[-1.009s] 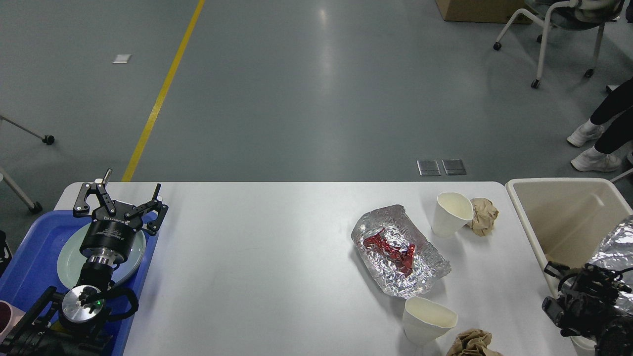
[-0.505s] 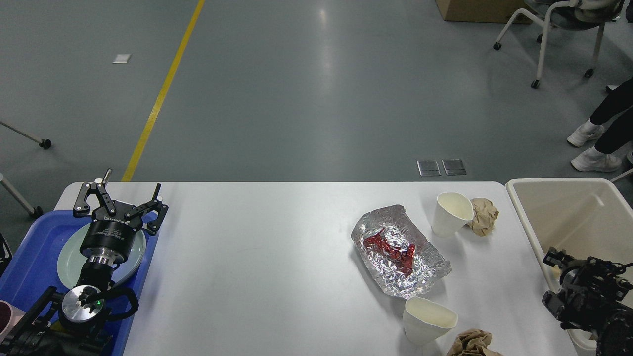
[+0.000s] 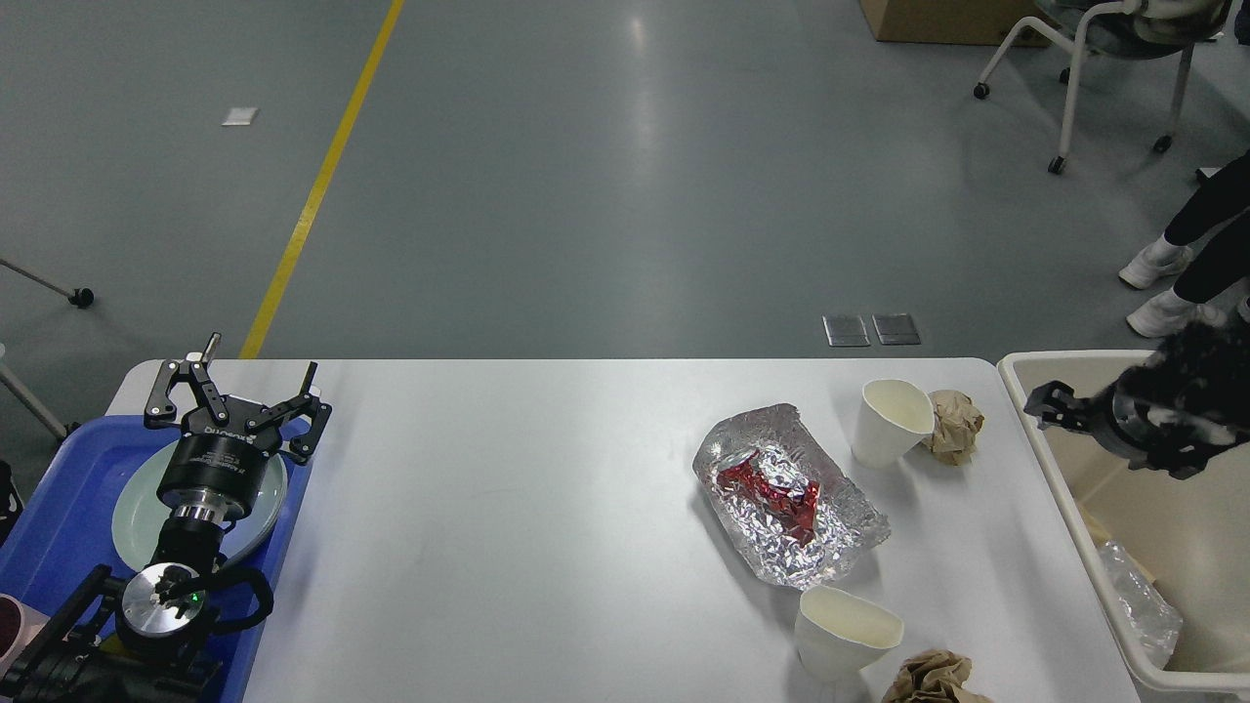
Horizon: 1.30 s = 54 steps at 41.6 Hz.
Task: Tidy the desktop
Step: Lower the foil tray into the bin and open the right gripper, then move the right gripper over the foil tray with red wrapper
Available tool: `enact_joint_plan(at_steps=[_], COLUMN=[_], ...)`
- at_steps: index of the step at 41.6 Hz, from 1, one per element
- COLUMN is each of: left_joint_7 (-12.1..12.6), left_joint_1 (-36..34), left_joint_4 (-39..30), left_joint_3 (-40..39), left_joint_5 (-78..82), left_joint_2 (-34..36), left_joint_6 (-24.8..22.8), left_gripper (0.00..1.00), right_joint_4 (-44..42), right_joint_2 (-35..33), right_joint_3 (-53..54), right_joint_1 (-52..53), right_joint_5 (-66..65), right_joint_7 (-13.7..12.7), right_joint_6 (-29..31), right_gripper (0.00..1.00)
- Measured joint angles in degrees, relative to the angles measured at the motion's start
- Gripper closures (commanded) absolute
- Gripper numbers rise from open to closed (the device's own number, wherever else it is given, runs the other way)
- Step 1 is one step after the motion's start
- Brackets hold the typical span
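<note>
The white-grey desktop [image 3: 508, 508] carries a crumpled foil tray [image 3: 830, 532] with a red wrapper [image 3: 767, 488] in it. One white paper cup [image 3: 891, 420] stands beside a brown paper ball [image 3: 957, 425]. A second cup [image 3: 842, 635] and a second paper ball [image 3: 933, 679] sit at the front edge. My left gripper [image 3: 237, 398] is open and empty above the pale plate [image 3: 132, 513]. My right gripper [image 3: 1050, 405] is blurred above the beige bin [image 3: 1069, 493], so its fingers cannot be told apart. A crumpled foil piece [image 3: 1133, 596] lies in the bin.
A blue tray [image 3: 59, 508] holds the plate at the desktop's left end. The beige bin stands against the right end. A person's legs [image 3: 1196, 254] and a wheeled chair [image 3: 1104, 59] are on the floor beyond.
My right arm held crumpled foil low at the right edge. The foil now lies in the bin, and the arm has risen up and back over it. The left arm has not moved.
</note>
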Motion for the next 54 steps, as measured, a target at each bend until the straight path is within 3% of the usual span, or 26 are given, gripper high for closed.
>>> enact_joint_plan(at_steps=[9,18,29,33,54], left_joint_7=[0.00,0.00,0.00,0.00,0.00], left_joint_1=[0.01,0.06,0.08,0.08,0.08], left_joint_4=[0.00,0.00,0.00,0.00,0.00], left_joint_3=[0.00,0.00,0.00,0.00,0.00], left_joint_5=[0.00,0.00,0.00,0.00,0.00], left_joint_2=[0.00,0.00,0.00,0.00,0.00], left_joint_6=[0.00,0.00,0.00,0.00,0.00], left_gripper=[0.04,0.04,0.04,0.04,0.04], right_joint_4=[13.50,27.06,46.51,49.85,50.31], right_joint_2=[1.09,3.72,10.68,12.36,13.18], right_joint_3=[-4.41,-5.74,-4.95,-4.23,-3.17], right_joint_1=[21.50,37.94,56.88,59.95,55.64], right_joint_5=[0.00,0.15,0.72,0.79,0.81], right_joint_7=[-0.14,-0.28,-0.28,-0.27,-0.20], right_joint_6=[17.80,25.29,24.66,24.02,19.33], right_gripper=[0.00,0.00,0.00,0.00,0.00])
